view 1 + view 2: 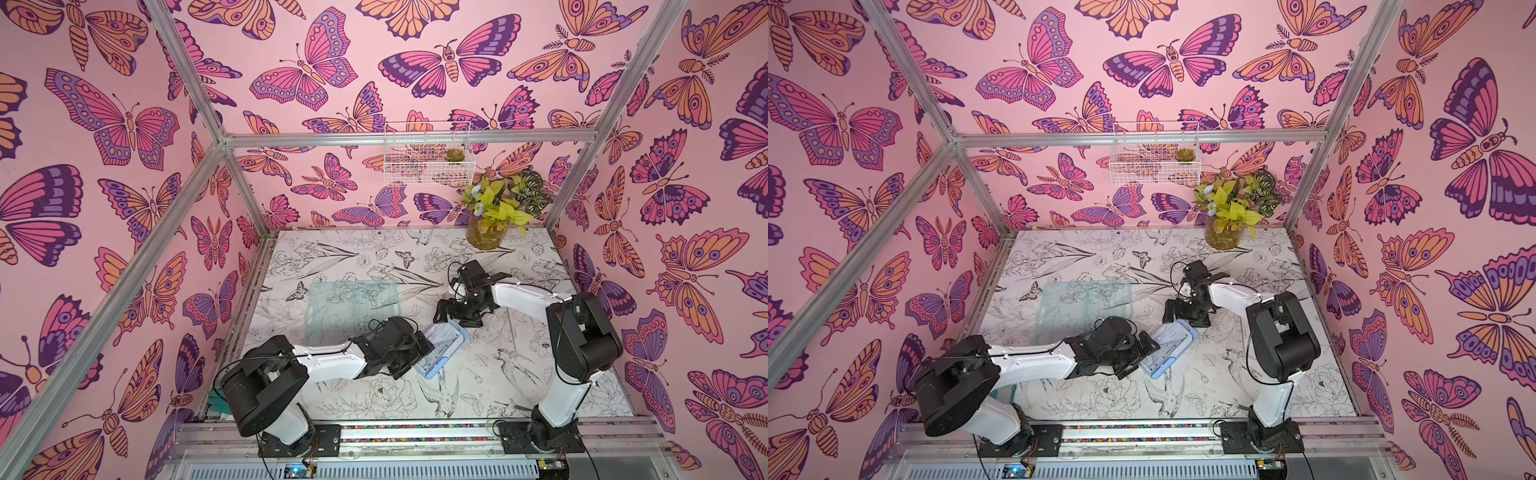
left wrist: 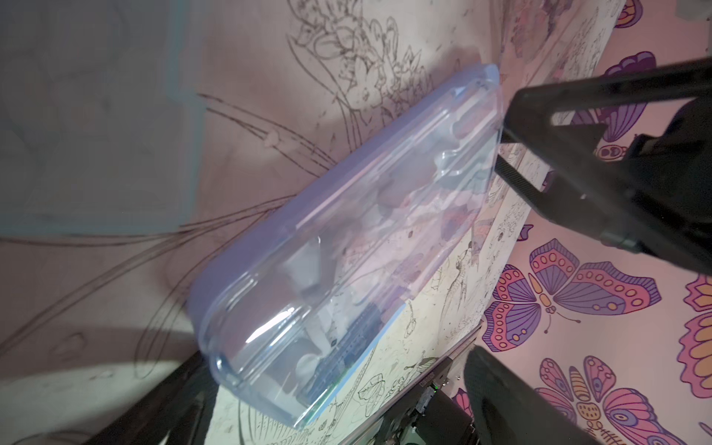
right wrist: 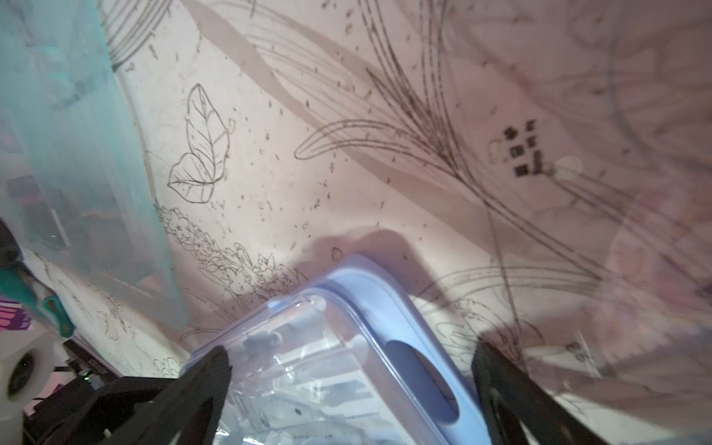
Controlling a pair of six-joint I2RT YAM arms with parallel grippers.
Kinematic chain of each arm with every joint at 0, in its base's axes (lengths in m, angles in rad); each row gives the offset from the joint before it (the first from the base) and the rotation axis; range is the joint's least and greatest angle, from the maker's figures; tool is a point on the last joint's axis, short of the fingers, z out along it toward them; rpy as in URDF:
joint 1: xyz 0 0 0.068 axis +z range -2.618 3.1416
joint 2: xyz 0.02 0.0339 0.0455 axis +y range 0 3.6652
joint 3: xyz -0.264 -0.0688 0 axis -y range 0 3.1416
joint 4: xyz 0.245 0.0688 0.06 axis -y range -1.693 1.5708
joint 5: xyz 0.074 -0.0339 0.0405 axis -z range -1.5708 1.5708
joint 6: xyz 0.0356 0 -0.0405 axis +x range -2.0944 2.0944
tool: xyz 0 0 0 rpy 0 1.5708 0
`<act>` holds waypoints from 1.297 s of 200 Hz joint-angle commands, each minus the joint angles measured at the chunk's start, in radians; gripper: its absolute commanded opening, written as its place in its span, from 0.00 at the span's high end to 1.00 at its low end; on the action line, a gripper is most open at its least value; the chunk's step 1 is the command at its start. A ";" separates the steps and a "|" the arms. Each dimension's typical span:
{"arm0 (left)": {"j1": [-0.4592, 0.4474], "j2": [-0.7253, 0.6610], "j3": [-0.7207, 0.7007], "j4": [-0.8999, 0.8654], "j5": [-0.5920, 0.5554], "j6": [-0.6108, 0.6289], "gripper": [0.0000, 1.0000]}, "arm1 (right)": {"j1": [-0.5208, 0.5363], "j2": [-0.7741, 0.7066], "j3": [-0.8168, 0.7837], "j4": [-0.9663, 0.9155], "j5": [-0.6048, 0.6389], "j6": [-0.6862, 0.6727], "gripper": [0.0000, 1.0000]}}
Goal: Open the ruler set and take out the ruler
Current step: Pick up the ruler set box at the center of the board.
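Observation:
The ruler set [image 1: 442, 349] [image 1: 1169, 347] is a flat clear plastic case on a light blue backing, lying slantwise on the table, and its lid looks closed. Clear rulers with printed marks [image 3: 304, 408] show through the lid. My left gripper [image 1: 424, 351] [image 2: 339, 404] is open, with the case's near end [image 2: 269, 377] between its fingers. My right gripper [image 1: 446, 318] [image 3: 352, 385] is open too and straddles the far end, where the hanging slot [image 3: 420, 381] is. The right gripper's fingers [image 2: 570, 154] also show in the left wrist view, just past the case. Neither gripper is closed on the case.
A clear greenish sheet [image 1: 353, 307] lies flat on the table beyond the left gripper. A glass vase of plants [image 1: 486, 232] stands at the back right. A white wire basket [image 1: 428, 158] hangs on the back wall. Pink butterfly walls enclose the table.

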 commanded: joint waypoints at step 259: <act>0.032 0.193 -0.115 0.478 0.106 -0.033 0.00 | 0.146 -0.469 -0.117 -0.125 -0.159 0.191 0.36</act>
